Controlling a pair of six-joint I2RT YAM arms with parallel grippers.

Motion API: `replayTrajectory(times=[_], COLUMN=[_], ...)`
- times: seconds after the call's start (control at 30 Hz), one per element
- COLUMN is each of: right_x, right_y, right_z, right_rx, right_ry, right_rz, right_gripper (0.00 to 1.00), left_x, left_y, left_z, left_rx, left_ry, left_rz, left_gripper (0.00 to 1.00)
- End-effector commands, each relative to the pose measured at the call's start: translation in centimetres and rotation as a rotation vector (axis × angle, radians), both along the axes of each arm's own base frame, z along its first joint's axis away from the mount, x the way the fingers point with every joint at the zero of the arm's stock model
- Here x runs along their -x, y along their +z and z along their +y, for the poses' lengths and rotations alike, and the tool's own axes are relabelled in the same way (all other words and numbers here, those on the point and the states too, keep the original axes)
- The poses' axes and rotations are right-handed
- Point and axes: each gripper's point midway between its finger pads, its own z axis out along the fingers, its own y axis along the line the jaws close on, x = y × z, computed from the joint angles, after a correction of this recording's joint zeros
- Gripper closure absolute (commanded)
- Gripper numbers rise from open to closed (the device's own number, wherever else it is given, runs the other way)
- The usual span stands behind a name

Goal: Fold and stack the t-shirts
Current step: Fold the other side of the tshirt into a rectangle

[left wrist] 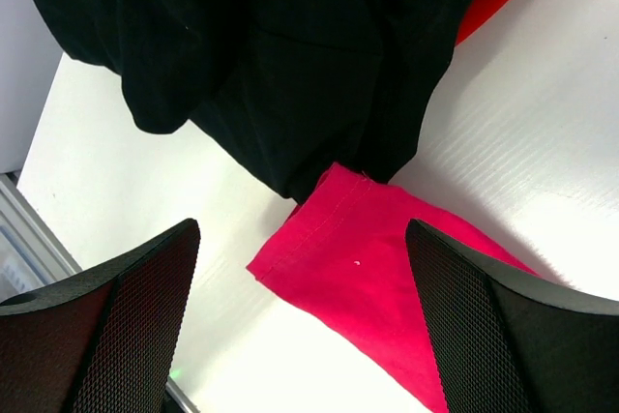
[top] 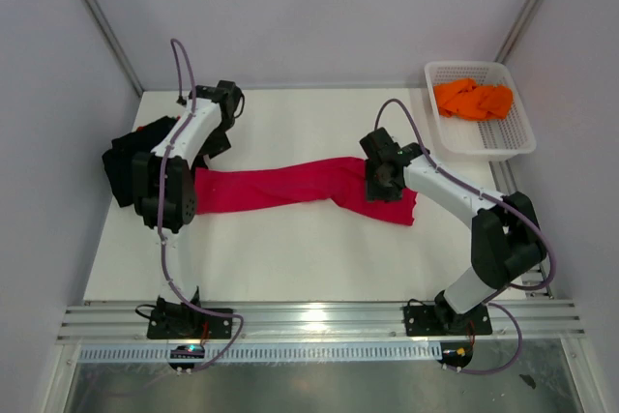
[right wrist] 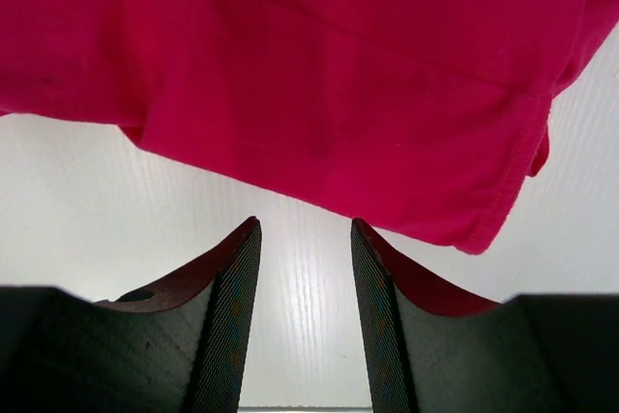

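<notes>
Your left pincer point(left wrist: 302, 239) hangs wide and empty over the left end of the crimson t-shirt point(top: 280, 189), stretched along the surface point(top: 290, 258). Your right pincer point(right wrist: 306, 229), narrower and also empty, faces its near long edge, left of the right hem, likely so both ends lift together.

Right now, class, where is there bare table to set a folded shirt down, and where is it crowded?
Bare: between the crimson t-shirt and the near rail, and between it and the back wall. Crowded: the left edge, black t-shirts; the far right corner, basket.

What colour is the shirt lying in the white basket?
The shirt is orange, clearest in the top external view.
</notes>
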Motion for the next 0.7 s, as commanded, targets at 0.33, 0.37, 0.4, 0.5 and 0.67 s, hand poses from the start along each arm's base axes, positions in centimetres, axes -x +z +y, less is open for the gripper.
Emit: replayTrajectory(times=[0.33,0.37,0.4,0.5,0.67], right_x=[-4.5,-4.8,-5.0,-5.5,-5.1], right_y=[-2.9,-2.7,-3.0,-3.0,-4.5], right_z=[1.6,1.7,1.6,1.6,1.8], right_rx=[0.012,0.015,0.024,0.036,0.051], right_ry=[-0.067,-0.067,-0.068,-0.07,-0.09], right_rz=[-0.04,-0.049,-0.044,-0.047,0.015], right_gripper=[0.53,0.53,0.53,0.53,0.53], left_x=[1.2,1.4,1.7,2.3,2.7], left_y=[-2.4,-2.9,-3.5,-4.4,-4.9], left_z=[-2.3,-2.8,-3.1,-3.5,-3.9], left_rx=[0.16,0.185,0.19,0.198,0.219], left_ry=[0.013,0.017,0.016,0.02,0.018], left_rz=[0.016,0.018,0.028,0.051,0.056], left_gripper=[0.12,0.12,0.12,0.12,0.12])
